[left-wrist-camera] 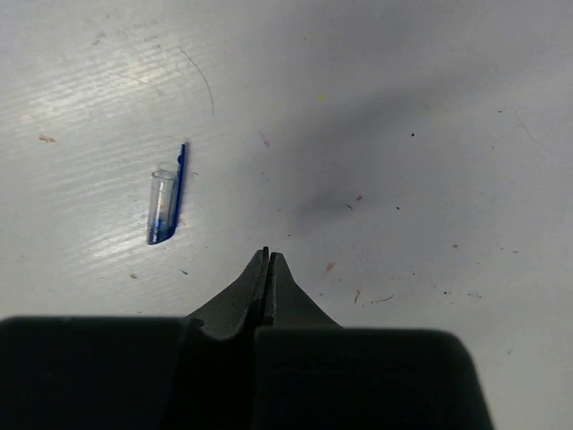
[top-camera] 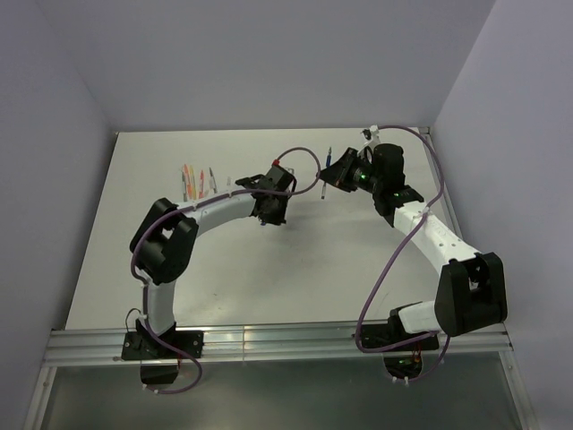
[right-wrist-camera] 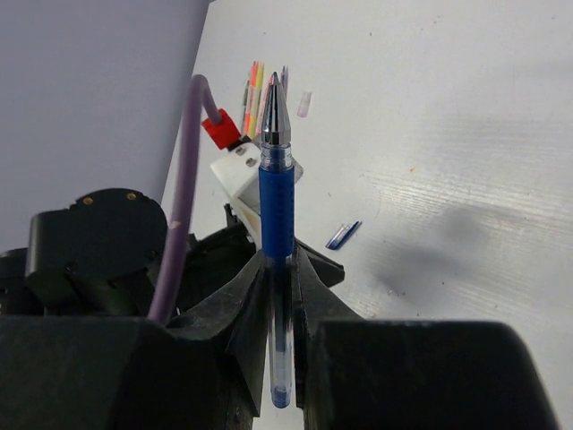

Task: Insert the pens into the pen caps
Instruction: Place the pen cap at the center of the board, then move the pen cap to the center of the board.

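Left gripper: jaws pressed together with nothing between them; the tips are low over the table, and whether they touch it cannot be told.
Right gripper: clamped on the blue pen, gripping the clear barrel just below the rubber sleeve.
Blue pen: 1 pen, uncapped, with its silver cone tip pointing away from the wrist; it is held off the table, just right of the left arm's wrist in the top view.
Blue cap: 1 clear tube with a blue clip, lying flat on the table, left of the left gripper's tips and apart from them.
Other pens: a cluster of orange, red and yellow sticks lying side by side at the far left of the table, well apart from both grippers.
Table: white, scuffed and speckled.
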`<act>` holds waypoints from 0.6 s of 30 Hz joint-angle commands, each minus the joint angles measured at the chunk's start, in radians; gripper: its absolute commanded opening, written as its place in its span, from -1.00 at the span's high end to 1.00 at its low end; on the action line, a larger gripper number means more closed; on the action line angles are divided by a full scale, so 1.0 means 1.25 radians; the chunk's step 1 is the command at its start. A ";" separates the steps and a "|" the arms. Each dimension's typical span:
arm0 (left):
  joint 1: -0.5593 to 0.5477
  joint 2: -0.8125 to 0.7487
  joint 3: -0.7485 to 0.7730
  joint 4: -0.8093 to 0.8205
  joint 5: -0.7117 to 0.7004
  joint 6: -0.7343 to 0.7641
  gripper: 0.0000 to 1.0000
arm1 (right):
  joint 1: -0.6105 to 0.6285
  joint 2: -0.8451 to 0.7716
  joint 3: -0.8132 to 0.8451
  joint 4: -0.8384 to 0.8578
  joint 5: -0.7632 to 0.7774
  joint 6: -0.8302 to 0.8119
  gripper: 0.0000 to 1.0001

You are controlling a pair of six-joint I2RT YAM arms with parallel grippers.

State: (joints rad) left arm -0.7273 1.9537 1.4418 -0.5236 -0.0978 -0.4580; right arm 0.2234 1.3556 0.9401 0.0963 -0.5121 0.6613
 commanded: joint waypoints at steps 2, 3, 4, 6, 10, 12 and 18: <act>-0.018 0.020 -0.001 0.013 -0.021 -0.102 0.99 | -0.009 -0.035 0.000 0.030 0.005 0.000 1.00; -0.019 0.023 -0.004 0.013 -0.027 -0.121 0.99 | -0.009 -0.035 0.000 0.028 0.005 -0.001 1.00; -0.019 0.029 -0.006 0.010 -0.028 -0.124 0.99 | -0.009 -0.035 -0.001 0.028 0.004 -0.001 1.00; -0.019 0.035 -0.012 0.008 -0.033 -0.137 0.99 | -0.009 -0.035 -0.001 0.027 0.005 -0.003 1.00; -0.019 0.041 -0.038 0.013 -0.062 -0.144 0.99 | -0.009 -0.035 -0.002 0.031 0.004 -0.001 1.00; -0.019 0.041 -0.043 0.018 -0.073 -0.151 0.99 | -0.009 -0.034 -0.004 0.032 0.002 -0.001 1.00; -0.018 0.062 -0.043 0.020 -0.117 -0.163 0.99 | -0.009 -0.034 -0.005 0.035 0.000 0.000 1.00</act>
State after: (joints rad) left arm -0.7486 2.0064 1.3941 -0.5030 -0.1864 -0.6380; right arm 0.2214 1.3552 0.9401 0.0967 -0.5125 0.6609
